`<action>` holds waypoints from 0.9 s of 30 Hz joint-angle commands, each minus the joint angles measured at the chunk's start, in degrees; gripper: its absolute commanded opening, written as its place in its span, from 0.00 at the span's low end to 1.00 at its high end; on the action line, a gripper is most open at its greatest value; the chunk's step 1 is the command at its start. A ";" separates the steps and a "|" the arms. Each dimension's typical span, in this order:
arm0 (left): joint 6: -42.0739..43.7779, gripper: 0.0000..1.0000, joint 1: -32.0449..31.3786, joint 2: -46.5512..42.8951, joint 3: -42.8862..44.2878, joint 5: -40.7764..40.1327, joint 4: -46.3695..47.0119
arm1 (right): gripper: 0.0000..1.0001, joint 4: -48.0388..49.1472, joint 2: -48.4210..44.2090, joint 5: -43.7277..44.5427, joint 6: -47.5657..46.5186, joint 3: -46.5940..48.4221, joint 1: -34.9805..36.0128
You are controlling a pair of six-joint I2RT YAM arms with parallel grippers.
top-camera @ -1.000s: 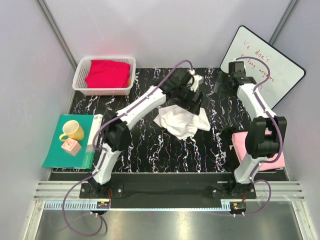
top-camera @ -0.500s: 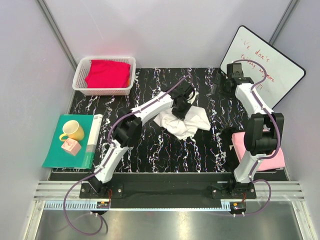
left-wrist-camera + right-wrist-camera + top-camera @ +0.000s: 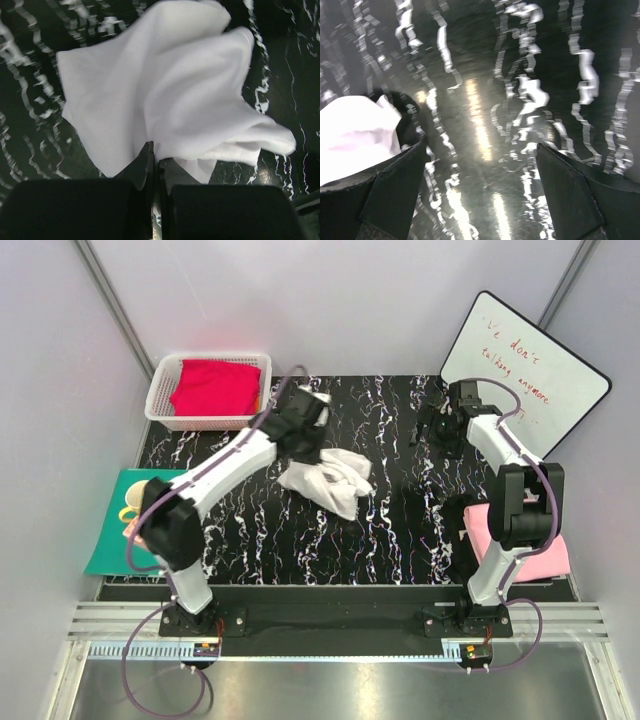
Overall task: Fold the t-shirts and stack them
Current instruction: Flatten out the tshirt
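- Top view: bright, even overhead light with soft, short shadows. Sharp across the frame. Faint pink cast on the wall (image 3: 215, 300) behind the red t-shirt (image 3: 213, 386).
- Left wrist: white t-shirt (image 3: 165, 85) just ahead of the left gripper (image 3: 156, 170) is near clipping, folds barely shaded. Fingers (image 3: 75, 210) underexposed to black and out of focus.
- Right wrist: tabletop (image 3: 560, 75) veining is motion-smeared. Warm glare streak ahead of the right gripper (image 3: 480, 165), between its fingers. White t-shirt beside one finger is blown out.

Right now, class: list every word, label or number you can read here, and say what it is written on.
"don't": red handwriting, top line of the whiteboard; the words before it are too faint to read.
"talking anymore": second line of the same board, reading uncertain.
Third line: too small to read.
white t-shirt: no text visible.
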 commanded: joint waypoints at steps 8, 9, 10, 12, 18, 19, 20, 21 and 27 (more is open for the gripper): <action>-14.08 0.07 4.28 -3.80 -15.59 -1.66 -5.80 | 0.92 0.62 7.07 -19.15 1.46 2.97 3.51; -14.26 0.17 4.28 -3.98 -16.81 -1.40 -5.81 | 0.92 0.62 7.15 -19.41 1.64 3.49 3.78; -14.17 0.29 4.37 -4.33 -17.17 -1.48 -5.89 | 0.93 0.53 7.33 -20.11 1.73 3.67 3.96; -13.74 0.62 4.28 -5.56 -17.35 -2.18 -5.98 | 0.93 0.53 7.68 -20.73 1.99 4.37 4.31; -2.52 0.99 -1.77 -7.06 -9.73 -11.33 -4.58 | 0.96 0.44 9.00 -21.34 1.81 4.64 4.48; -1.09 0.99 -3.09 -4.88 -8.23 -11.68 -4.66 | 0.96 0.53 9.09 -21.34 1.81 4.55 4.49; 0.49 0.99 -3.71 -3.55 -6.73 -11.77 -4.66 | 0.96 0.44 9.26 -21.26 1.73 4.46 4.40; 3.11 0.99 -4.32 -2.15 -3.93 -11.86 -4.75 | 0.96 0.44 9.44 -21.17 1.90 4.38 4.48; 11.92 0.99 -8.63 8.93 5.14 -11.86 -5.10 | 0.98 0.18 9.70 -19.24 1.46 4.73 4.49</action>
